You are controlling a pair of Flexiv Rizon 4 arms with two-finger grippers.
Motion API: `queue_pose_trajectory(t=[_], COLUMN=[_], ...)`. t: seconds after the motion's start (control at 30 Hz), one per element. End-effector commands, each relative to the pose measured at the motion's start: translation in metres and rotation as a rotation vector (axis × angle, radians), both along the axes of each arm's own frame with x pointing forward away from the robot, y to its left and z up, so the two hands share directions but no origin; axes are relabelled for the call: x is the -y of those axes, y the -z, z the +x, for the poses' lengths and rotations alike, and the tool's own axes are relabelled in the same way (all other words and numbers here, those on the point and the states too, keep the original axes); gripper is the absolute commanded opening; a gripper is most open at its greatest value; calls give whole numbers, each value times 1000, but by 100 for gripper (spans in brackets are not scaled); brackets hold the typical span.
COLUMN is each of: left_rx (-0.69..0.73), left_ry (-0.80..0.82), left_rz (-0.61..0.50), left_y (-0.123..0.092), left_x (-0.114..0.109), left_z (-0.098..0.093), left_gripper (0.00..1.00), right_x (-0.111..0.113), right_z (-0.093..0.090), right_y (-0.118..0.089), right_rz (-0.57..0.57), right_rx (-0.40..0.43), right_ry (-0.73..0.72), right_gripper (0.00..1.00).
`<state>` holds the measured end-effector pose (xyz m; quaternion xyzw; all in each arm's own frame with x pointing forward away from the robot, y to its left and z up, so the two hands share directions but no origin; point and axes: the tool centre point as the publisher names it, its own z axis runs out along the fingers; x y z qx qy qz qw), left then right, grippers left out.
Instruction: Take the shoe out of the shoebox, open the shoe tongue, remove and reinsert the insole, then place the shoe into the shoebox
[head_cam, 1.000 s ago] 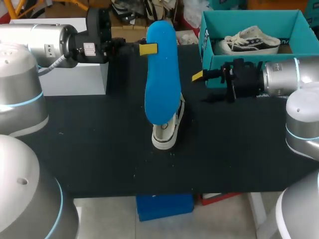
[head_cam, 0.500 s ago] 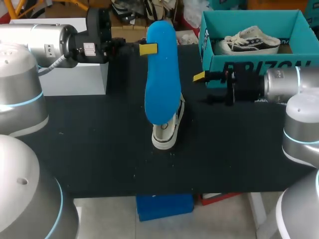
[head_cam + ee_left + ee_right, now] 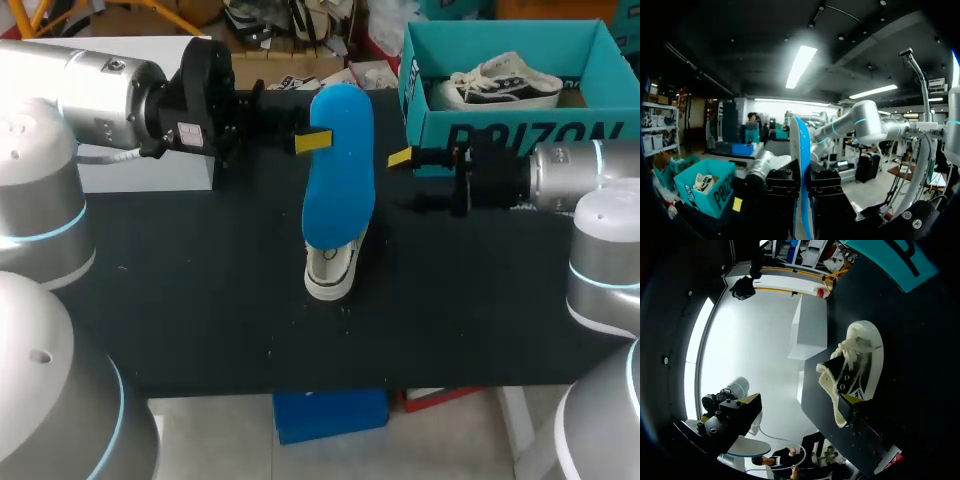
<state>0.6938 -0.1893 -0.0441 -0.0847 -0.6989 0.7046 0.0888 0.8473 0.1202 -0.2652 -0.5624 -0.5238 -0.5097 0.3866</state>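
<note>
Over the black surface (image 3: 200, 300), the left gripper's (image 3: 318, 140) fingers pinch the blue insole (image 3: 338, 190) upright, its lower end in the air well above the sneaker (image 3: 333, 268). The right gripper's (image 3: 402, 157) fingers hang spread near the teal shoebox (image 3: 590, 128). Reinsertion looks underway; next, the insole needs sliding down inside.

**Table** (image 3: 200, 300): black, matte top. Three items stand on it.

1. **Sneaker** (image 3: 332, 272): black canvas with white sole and laces, resting on its sole. It is below the left gripper (image 3: 312, 141) and ahead of the right gripper (image 3: 400, 157), apart from the latter.
2. **Teal shoebox** (image 3: 565, 128): open-topped, just behind the right gripper, at the far corner.
3. **White box** (image 3: 150, 168): plain, at the far edge under the left arm, to the outer side of the left gripper.
</note>
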Motion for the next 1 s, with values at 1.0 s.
queue_pose_trajectory(t=[1.0], left_rx=[964], left_ry=[-10], left_rz=[4], left_y=[64], left_x=[-33], left_z=[-85], left_gripper=[0], right_x=[-1], right_z=[0], right_y=[1], right_rz=[0], right_rx=[1], right_ry=[2], right_gripper=[100])
